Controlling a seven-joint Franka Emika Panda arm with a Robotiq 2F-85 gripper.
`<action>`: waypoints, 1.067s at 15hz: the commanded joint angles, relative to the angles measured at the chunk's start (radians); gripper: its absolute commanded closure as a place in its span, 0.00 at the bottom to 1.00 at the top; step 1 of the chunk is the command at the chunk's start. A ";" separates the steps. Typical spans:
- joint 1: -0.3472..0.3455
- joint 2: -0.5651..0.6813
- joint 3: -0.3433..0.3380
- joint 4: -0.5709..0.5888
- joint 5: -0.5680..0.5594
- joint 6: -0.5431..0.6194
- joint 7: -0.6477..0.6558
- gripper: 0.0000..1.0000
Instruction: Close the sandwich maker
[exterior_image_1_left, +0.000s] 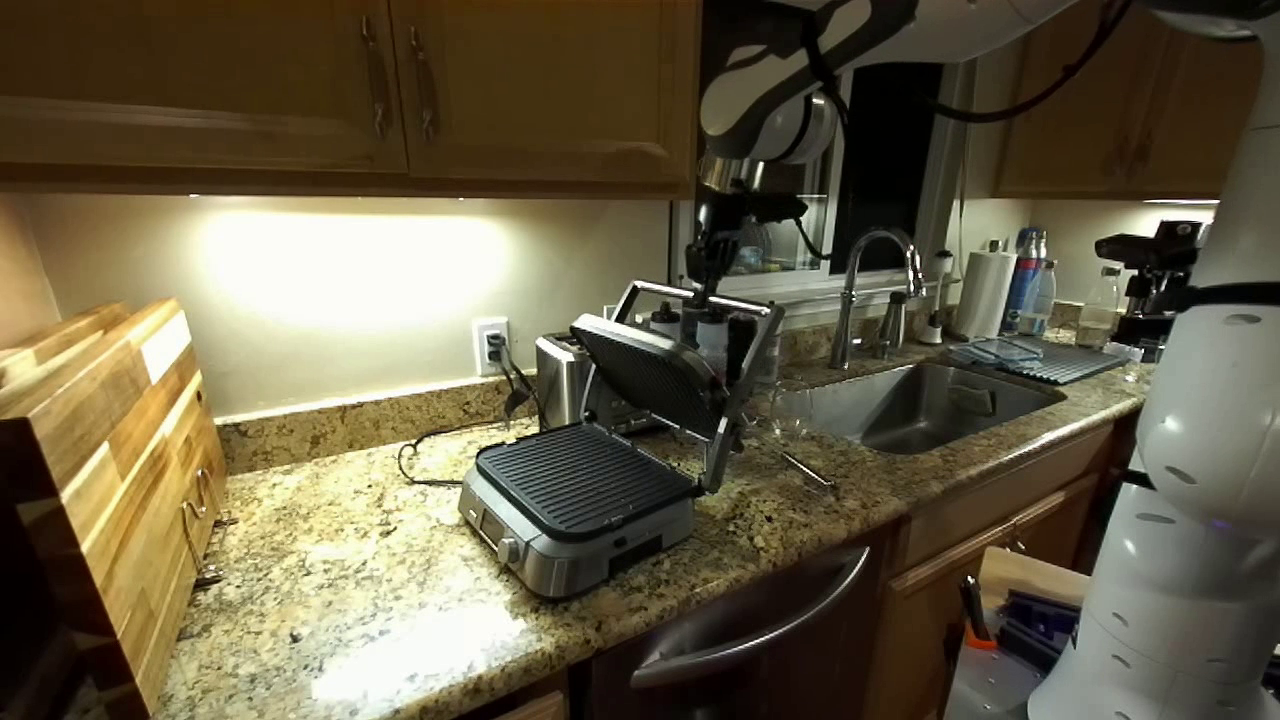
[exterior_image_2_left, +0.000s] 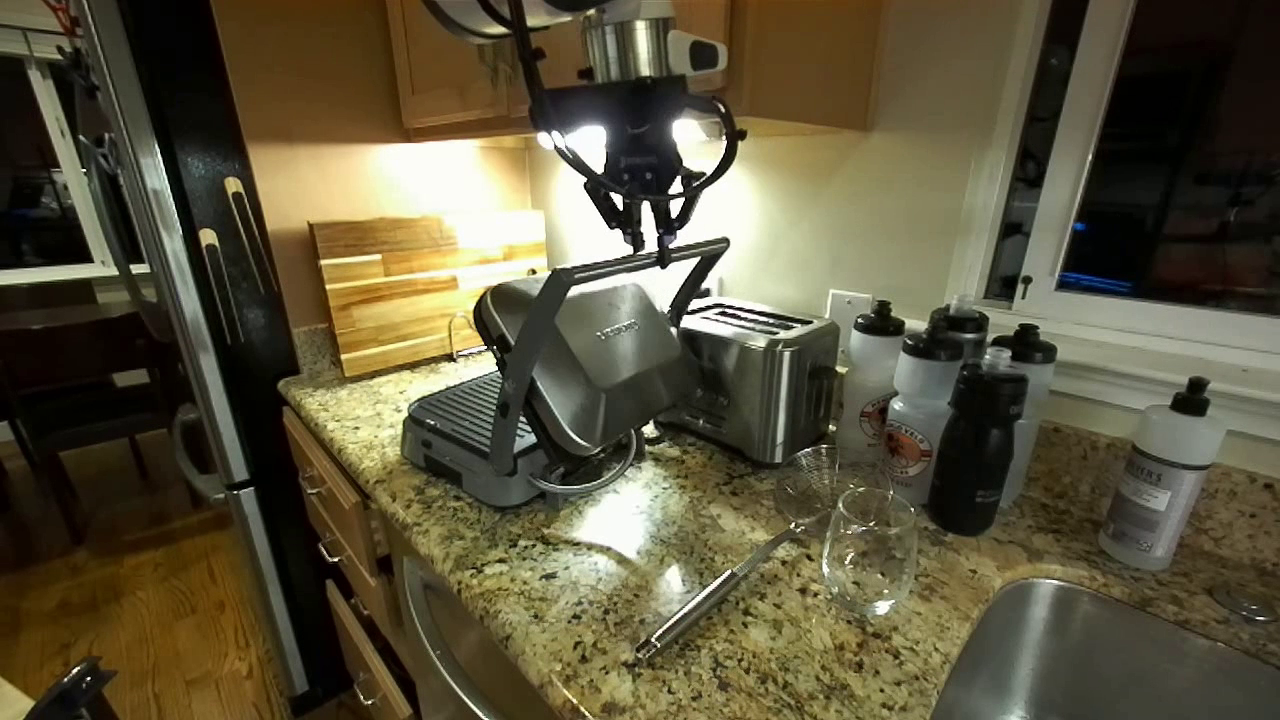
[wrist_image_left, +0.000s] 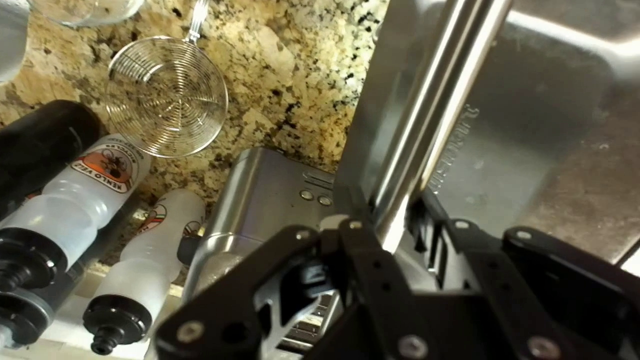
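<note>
Claw (exterior_image_2_left: 650, 252) pinches the handle (wrist_image_left: 434, 115) of the sandwich maker (exterior_image_1_left: 600, 480), open near the front edge of the bench (exterior_image_1_left: 370, 555), and would best draw the lid (exterior_image_2_left: 605, 365) down in a slow arc toward the end with the wooden boards (exterior_image_1_left: 130, 480), tilting as it turns.

Speckled stone desk (exterior_image_1_left: 300, 560), tan w/ dark bits. On it: boxy silver-grey metal sandwich maker (exterior_image_1_left: 600, 475), shiny silver toaster (exterior_image_2_left: 770, 380) nr that, tall black-topped clear plastic bottles (exterior_image_2_left: 918, 395), long-handled round wire scoop (exterior_image_2_left: 720, 588), & round clear glass (exterior_image_2_left: 868, 560).
</note>
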 joint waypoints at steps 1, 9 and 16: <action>0.045 -0.055 0.032 -0.018 0.071 -0.024 -0.068 0.88; 0.140 0.000 0.116 0.033 0.130 -0.058 0.020 0.88; 0.201 0.136 0.209 0.117 0.155 -0.070 0.134 0.88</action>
